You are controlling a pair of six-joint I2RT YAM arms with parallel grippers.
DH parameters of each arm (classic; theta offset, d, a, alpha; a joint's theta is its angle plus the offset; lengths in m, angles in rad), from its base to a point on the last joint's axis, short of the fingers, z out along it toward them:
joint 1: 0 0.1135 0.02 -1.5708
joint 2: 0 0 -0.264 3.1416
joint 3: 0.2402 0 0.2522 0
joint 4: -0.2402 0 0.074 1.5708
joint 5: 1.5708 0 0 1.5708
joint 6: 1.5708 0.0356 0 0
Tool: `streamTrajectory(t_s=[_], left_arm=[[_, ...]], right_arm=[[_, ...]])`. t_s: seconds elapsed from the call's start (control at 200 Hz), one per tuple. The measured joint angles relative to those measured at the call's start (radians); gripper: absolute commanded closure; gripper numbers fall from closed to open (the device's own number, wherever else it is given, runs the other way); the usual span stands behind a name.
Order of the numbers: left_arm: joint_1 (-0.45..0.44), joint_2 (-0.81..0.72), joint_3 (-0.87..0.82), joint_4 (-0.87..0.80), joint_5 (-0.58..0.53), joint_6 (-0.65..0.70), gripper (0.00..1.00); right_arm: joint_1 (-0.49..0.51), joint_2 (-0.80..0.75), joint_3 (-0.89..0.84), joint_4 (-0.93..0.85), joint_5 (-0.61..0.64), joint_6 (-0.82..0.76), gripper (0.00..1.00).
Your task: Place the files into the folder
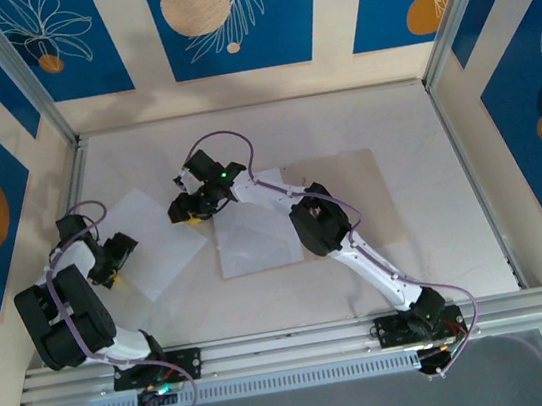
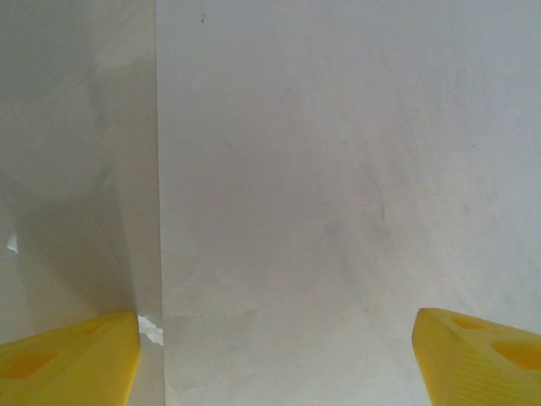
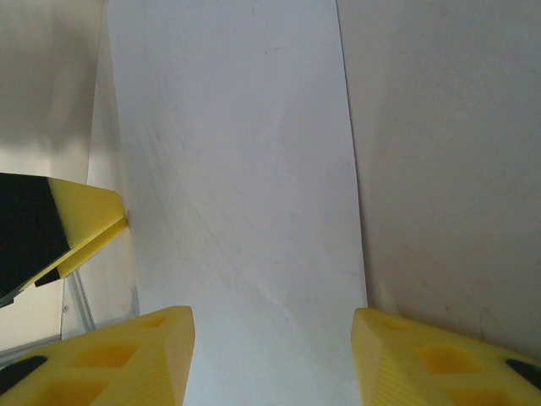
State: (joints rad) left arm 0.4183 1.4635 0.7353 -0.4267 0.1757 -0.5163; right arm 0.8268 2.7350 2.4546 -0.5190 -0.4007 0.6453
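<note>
Two files (image 1: 161, 244), one beneath both pincers (image 2: 275, 342), other on the folder

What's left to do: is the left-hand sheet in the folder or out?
Out: the sheet lies flat on the table, apart from the folder.

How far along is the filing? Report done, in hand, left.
Done: one sheet filed. One plain white paper sheet lies loose on the left; the second white sheet lies on the left half of the flat tan card folder. In hand: the left gripper and right gripper, both open, hover at the loose sheet, holding nothing. Left: the loose sheet into the folder.
</note>
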Motion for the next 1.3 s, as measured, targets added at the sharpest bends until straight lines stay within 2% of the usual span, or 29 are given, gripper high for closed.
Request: streamTrajectory(t_s=[0.115,0.205,0.415,0.585,1.03,1.3], left_arm=[[-0.007,0.000,-0.002,0.019,0.022,0.000,0.19],[-0.009,-0.003,-0.002,0.027,0.032,-0.001,0.24],[-0.009,-0.012,-0.002,0.027,0.026,0.003,0.24],[-0.009,-0.006,-0.006,0.027,0.026,0.002,0.28],[-0.008,0.006,-0.021,0.047,-0.015,0.000,0.28],[-0.005,0.013,-0.027,0.097,0.046,-0.006,0.25]], right_arm=[[-0.001,0.001,0.001,0.000,0.000,0.003,0.47],[-0.001,0.001,0.001,0.000,0.000,0.004,0.47],[-0.001,0.001,0.001,0.000,0.000,0.006,0.47],[-0.002,0.001,0.001,0.001,-0.001,0.011,0.47],[-0.002,0.002,0.002,0.001,-0.004,0.012,0.47],[-0.003,0.003,0.003,0.002,-0.008,0.012,0.47]])
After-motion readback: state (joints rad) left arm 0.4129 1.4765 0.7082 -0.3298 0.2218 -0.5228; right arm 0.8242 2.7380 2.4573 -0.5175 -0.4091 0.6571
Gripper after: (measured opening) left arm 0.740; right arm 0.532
